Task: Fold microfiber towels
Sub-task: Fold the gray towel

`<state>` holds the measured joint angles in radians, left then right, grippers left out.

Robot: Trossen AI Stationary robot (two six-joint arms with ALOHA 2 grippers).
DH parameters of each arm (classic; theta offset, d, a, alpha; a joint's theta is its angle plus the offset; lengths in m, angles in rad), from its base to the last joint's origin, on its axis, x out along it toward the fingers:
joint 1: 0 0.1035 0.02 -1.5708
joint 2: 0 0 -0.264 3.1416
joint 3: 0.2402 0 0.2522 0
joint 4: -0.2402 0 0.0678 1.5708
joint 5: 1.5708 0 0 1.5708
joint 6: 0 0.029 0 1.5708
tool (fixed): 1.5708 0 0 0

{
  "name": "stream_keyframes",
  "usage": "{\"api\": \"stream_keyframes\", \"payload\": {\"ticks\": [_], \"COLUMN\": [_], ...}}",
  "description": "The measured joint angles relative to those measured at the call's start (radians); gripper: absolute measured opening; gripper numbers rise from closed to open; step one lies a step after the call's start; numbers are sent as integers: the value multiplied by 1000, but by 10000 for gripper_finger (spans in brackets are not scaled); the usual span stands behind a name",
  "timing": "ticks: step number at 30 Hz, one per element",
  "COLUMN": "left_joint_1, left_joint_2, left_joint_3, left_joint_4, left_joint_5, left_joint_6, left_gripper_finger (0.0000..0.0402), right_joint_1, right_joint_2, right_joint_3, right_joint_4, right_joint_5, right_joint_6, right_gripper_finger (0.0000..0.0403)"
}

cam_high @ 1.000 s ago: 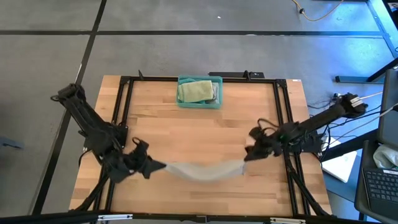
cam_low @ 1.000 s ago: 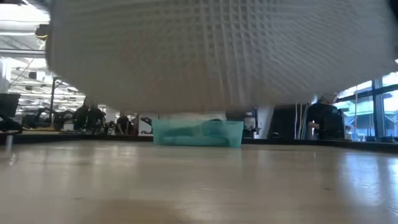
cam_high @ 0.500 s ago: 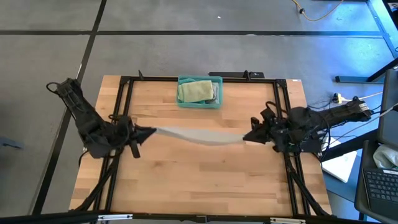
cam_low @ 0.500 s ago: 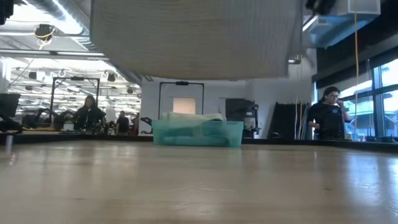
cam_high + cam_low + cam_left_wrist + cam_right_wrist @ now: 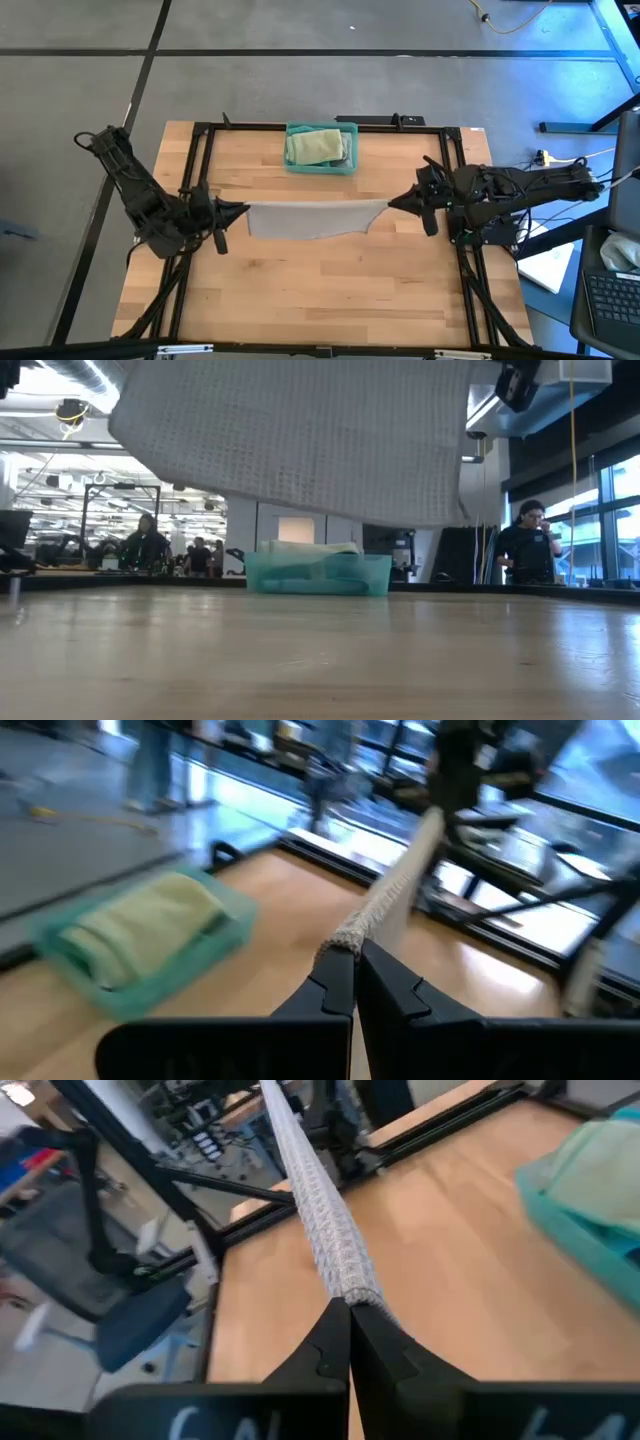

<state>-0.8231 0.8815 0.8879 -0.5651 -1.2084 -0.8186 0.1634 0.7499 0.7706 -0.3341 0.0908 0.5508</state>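
A light grey microfiber towel (image 5: 315, 220) is stretched in the air between my two grippers and hangs as a sheet over the table's middle. In the low view the towel (image 5: 300, 440) is clear of the tabletop. My left gripper (image 5: 240, 210) is shut on its left end and my right gripper (image 5: 392, 203) on its right end. A pale green towel (image 5: 315, 146) lies folded in the teal bin (image 5: 345, 165) at the far middle. My left gripper pinches the towel's upper left corner (image 5: 345, 935) between its two fingers, coming level from the table's left. The top edge runs taut toward the other gripper; the rest hangs below, clear of the table. My right gripper pinches the towel's upper right corner (image 5: 355, 1292) between its two fingers, coming level from the table's right. The top edge (image 5: 310, 1170) runs taut away from it toward the left arm, and the cloth hangs below it.
A black metal frame (image 5: 200, 170) runs along the table's left, right and far sides. The bin (image 5: 318, 573) stands just beyond the hanging towel. Bare wood (image 5: 320, 290) lies between the towel and the near edge. People (image 5: 527, 545) are in the room behind.
Both grippers have carried the towel from near the table's near edge toward the far edge. The towel, first a sagging bunched strip, is now drawn taut along its top and hangs spread as a sheet, still clear of the table.
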Motion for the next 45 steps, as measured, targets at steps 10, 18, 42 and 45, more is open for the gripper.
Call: {"api": "stream_keyframes", "payload": {"ticks": [10, 18, 42, 45], "left_joint_1": [122, 223, -15, -73], "left_joint_2": [108, 255, 483, 577], "left_joint_3": [0, 0, 0, 0], "left_joint_4": [-23, -173, -158, -53], "left_joint_5": [-66, -35, 318, 365], "left_joint_6": [-10, -19, -448, -536], "left_gripper_finger": [0, 0, 0, 0], "right_joint_1": [-71, -95, 36, 90], "right_joint_2": [150, 272, 254, 263], "right_joint_3": [-4, -3, -154, -218], "right_joint_4": [-44, -107, 59, 212], "right_joint_5": [-41, 74, -384, -412], "right_joint_6": [-66, -188, 66, 160], "right_gripper_finger": [15, 5, 4, 10]}}
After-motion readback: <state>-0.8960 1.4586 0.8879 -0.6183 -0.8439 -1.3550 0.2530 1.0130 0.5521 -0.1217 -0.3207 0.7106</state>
